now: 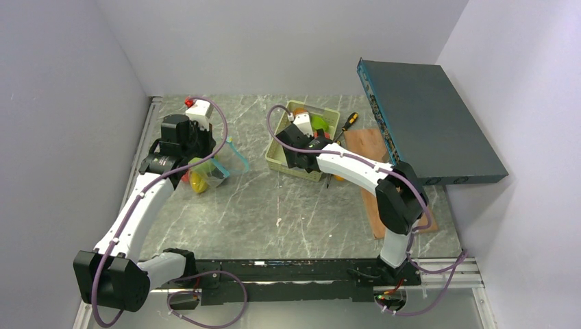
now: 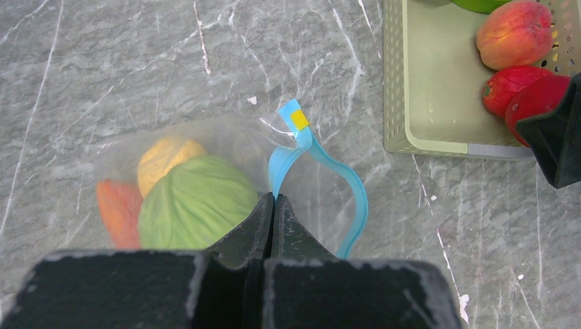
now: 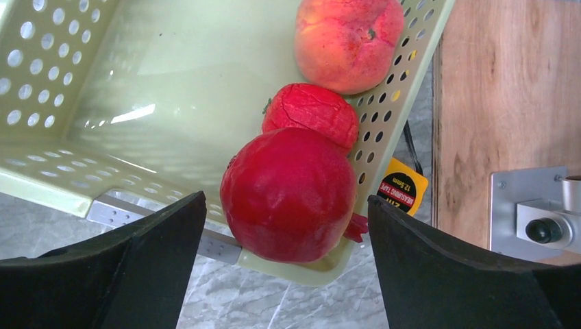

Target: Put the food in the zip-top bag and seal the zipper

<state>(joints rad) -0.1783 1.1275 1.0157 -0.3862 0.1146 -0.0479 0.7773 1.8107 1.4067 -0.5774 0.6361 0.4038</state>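
Now the bag (image 2: 226, 140) holds three foods (image 2: 195, 202), the basket (image 2: 425, 103) two red fruits (image 3: 288, 195).

**A:** Where does your food lie?
**B:** You've three pieces in the clear zip-top bag (image 2: 236, 140), its rim held up by your left gripper: a green round piece (image 2: 195, 202), a yellow piece (image 2: 161, 156) and an orange piece (image 2: 116, 209). In the basket (image 3: 62, 178) corner sit a peach (image 3: 346, 38), a big red fruit (image 3: 288, 195) and a smaller red fruit (image 3: 312, 113).
**A:** And your zipper (image 2: 346, 188)?
**B:** Light blue, bowed open in a loop, unsealed

lab cell: white partition walls (image 1: 274, 41), marbled tabletop (image 1: 274, 205)
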